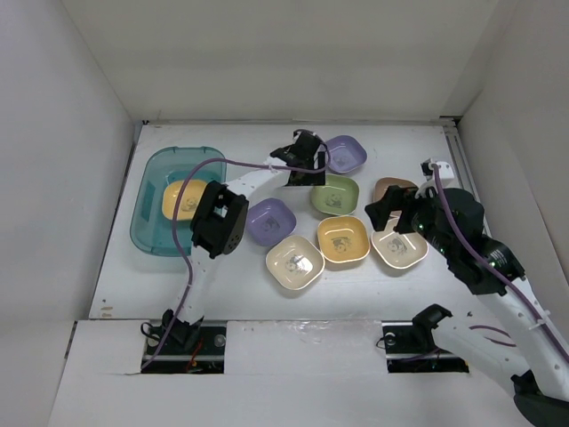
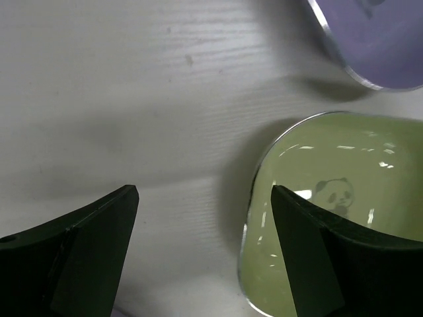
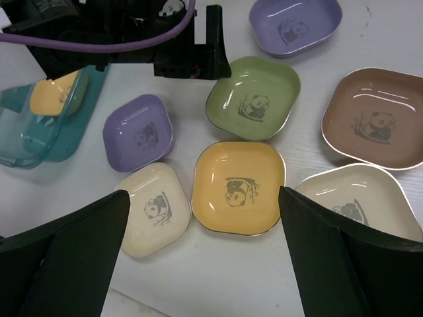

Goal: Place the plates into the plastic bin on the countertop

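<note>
The green square shallow plate with a panda at its centre (image 2: 344,191) lies flat on the plain white countertop (image 2: 132,86), towards the back of a cluster of loose dishes. The left gripper (image 2: 205,197) hangs over one edge of it with jaws apart. One dark finger is above the plate's well and the other over bare counter, so the rim sits between them and nothing is gripped yet. Close around it are a purple plate at the back (image 1: 345,154), a brown plate (image 1: 394,189), a second purple plate (image 1: 269,221), a yellow-orange plate (image 1: 343,240), a cream plate on the left (image 1: 294,262) and a cream plate on the right (image 1: 399,247). The translucent teal plastic bin (image 1: 151,227) stands well apart at the left side with one yellow plate (image 1: 182,197) already lying in it. The right gripper (image 3: 203,195) hovers spread wide and empty to the right of the yellow-orange plate. From where I stand the worry is that rim, which is thin and glossy. A pinch that lands shallow could slide off, flip the green plate, or shove it into the purple plate just beside it. Held by one edge it would hang tilted, and it could slip out on the way across or catch the bin's raised rim. The two arms also work close together, so a careless swing could knock them.
</note>
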